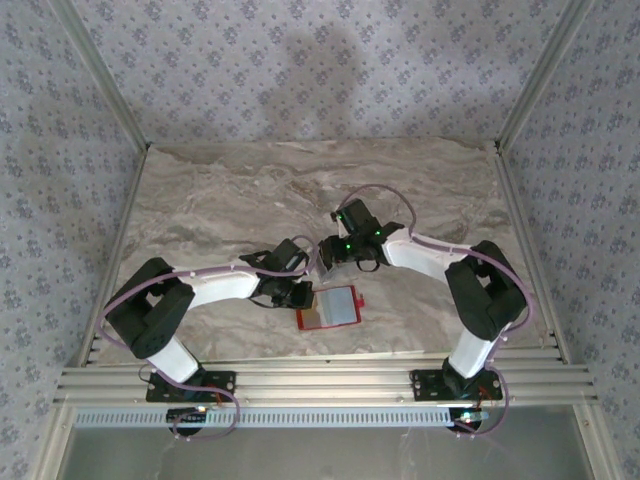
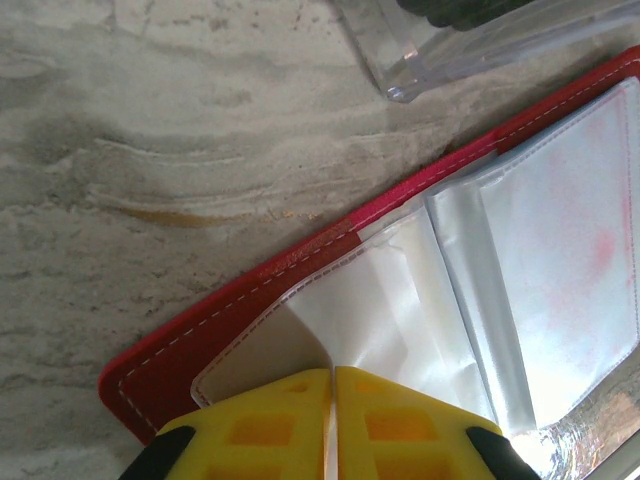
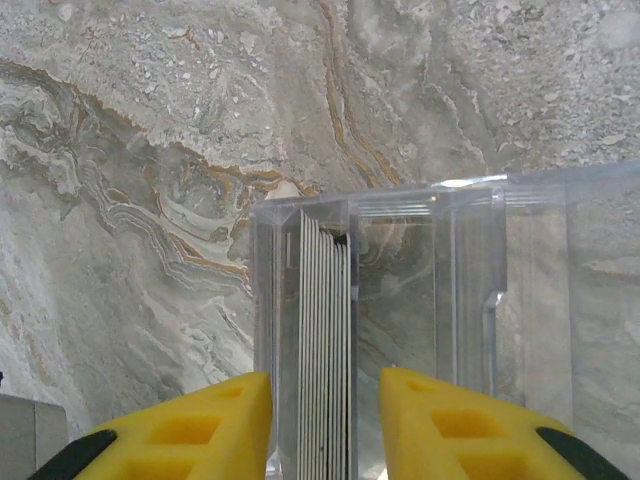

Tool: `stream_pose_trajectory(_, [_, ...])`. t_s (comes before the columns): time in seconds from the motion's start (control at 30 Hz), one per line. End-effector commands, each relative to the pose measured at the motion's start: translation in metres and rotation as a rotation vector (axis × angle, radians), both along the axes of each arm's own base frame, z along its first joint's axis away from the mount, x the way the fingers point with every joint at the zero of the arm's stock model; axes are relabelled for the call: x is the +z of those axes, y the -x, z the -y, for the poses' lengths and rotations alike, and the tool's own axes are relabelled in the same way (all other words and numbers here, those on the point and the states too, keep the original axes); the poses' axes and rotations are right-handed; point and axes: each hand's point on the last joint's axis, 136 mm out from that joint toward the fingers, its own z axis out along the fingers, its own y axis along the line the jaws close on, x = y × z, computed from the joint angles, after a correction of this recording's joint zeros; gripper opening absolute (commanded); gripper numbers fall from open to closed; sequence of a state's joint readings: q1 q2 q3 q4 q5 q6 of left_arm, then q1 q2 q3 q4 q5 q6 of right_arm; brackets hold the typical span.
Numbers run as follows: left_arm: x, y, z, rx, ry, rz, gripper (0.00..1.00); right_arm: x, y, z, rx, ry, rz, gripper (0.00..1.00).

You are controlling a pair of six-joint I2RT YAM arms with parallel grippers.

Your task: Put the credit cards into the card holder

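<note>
**A:** Where is the red wallet (image 1: 330, 308)?

**B:** It lies open on the marble table (image 1: 200, 200), near the front edge and between the two arms. Its grey-silver inside faces up.

**A:** And the left gripper (image 2: 333, 378)?

**B:** It is low at the wallet's left end. The yellow fingers (image 2: 260, 430) are pressed together, with a thin pale inner sleeve of the wallet pinched between them. The sleeve is lifted into a fold there, and the red cover lies flat on the table.

**A:** Where are the cards (image 3: 325, 340)?

**B:** They stand on edge in a tight stack inside the clear box (image 3: 450, 260). From the right wrist, the stack sits towards the box's left wall.

**A:** Where is the box relative to the wallet?

**B:** It is just beyond the wallet. In the left wrist view one corner of the box sits just beside the wallet's red edge. I can't tell whether the two touch.

**A:** What about the right gripper (image 3: 325, 385)?

**B:** It is at the box with its fingers apart, one on each side of the stack. They grip nothing. I can't tell whether the tips touch the box walls.
</note>
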State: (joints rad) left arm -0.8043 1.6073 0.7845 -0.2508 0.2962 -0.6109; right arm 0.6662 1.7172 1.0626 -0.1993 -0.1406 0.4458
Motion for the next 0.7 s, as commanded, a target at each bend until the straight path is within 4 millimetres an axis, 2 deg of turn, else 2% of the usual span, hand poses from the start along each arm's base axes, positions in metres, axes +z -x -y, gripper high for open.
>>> stream_pose_trajectory(0.0, [-0.011,0.004,-0.004,-0.005,-0.035,-0.031,0.10,-0.007,0.005,0.001,0.024,0.044,-0.013,0.36])
stream_pose_trajectory(0.2, [-0.011,0.005,-0.004,-0.006,-0.036,-0.033,0.10,0.006,0.011,-0.010,0.058,-0.066,-0.018,0.31])
stream_pose_trajectory(0.4, [-0.011,0.005,-0.004,-0.006,-0.034,-0.034,0.10,0.016,0.011,-0.013,0.069,-0.169,-0.038,0.30])
stream_pose_trajectory(0.53, [-0.011,0.005,-0.004,-0.007,-0.033,-0.034,0.10,0.013,0.012,-0.017,0.082,-0.200,-0.063,0.34])
stream_pose_trajectory(0.67, [-0.010,0.005,-0.004,-0.007,-0.032,-0.033,0.10,0.001,0.011,-0.020,0.089,-0.192,-0.093,0.36])
